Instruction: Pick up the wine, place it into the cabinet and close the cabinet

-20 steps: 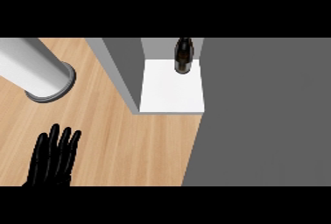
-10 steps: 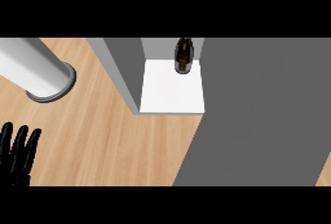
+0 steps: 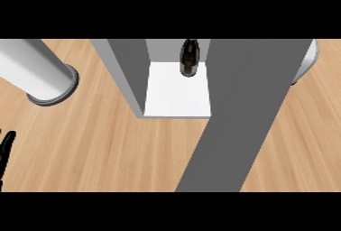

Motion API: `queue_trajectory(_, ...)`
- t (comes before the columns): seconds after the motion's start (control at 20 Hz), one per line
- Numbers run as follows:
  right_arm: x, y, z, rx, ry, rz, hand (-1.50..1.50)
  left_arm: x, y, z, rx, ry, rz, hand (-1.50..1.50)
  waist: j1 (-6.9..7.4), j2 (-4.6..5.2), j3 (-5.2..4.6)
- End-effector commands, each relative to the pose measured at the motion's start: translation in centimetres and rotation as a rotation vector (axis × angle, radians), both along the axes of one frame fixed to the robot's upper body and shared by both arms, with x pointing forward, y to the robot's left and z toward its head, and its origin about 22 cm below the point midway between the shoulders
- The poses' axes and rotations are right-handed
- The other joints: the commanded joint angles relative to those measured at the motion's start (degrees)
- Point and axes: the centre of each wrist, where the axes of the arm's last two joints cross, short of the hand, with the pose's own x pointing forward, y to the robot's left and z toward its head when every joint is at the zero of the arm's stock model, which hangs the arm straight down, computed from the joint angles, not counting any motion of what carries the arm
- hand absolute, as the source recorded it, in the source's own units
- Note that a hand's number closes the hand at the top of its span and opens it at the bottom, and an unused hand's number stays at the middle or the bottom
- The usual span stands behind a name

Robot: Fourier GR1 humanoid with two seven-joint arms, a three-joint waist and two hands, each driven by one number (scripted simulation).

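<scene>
Left hand shows at the lower left edge, fingers straight, holding nothing. Wine bottle stands upright on the white floor of the cabinet at top centre, well apart. No label legible.

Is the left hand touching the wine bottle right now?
Apart. The head view shows the left hand at the left edge, with bare counter between it and the wine bottle standing inside the cabinet.
</scene>
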Motion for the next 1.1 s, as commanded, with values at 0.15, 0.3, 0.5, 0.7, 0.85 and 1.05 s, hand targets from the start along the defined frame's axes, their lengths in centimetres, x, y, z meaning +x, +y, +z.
queue_trajectory(0.15,-2.0,4.4,1.1,0.062,-0.108,0.119,1.5,1.5,1.6,1.1,0.007,-0.005,-0.023,-1.5,-0.05,0.19,-0.04)
queue_trajectory(0.3,-1.2,6.2,0.8,0.026,-0.143,0.078,1.5,1.2,0.9,0.6,-0.021,0.007,-0.031,-1.5,0.53,0.19,-0.1)
queue_trajectory(0.5,-0.3,7.0,1.2,0.027,-0.189,0.029,1.5,2.5,2.6,0.7,-0.029,-0.007,-0.035,-1.5,0.57,0.38,-0.11)
queue_trajectory(0.7,1.0,7.8,2.1,0.01,-0.205,0.01,1.5,2.1,1.7,0.7,-0.047,0.02,-0.091,-1.5,1.4,0.48,-0.14)
queue_trajectory(0.85,2.3,8.1,3.2,0.017,-0.172,0.023,1.5,3.0,1.6,1.6,-0.042,-0.001,-0.07,-1.5,1.59,0.76,-0.1)
queue_trajectory(1.05,3.9,9.4,3.3,0.044,-0.167,0.011,1.5,2.2,-0.5,0.6,-0.063,0.007,-0.079,-1.5,2.54,0.88,-0.04)
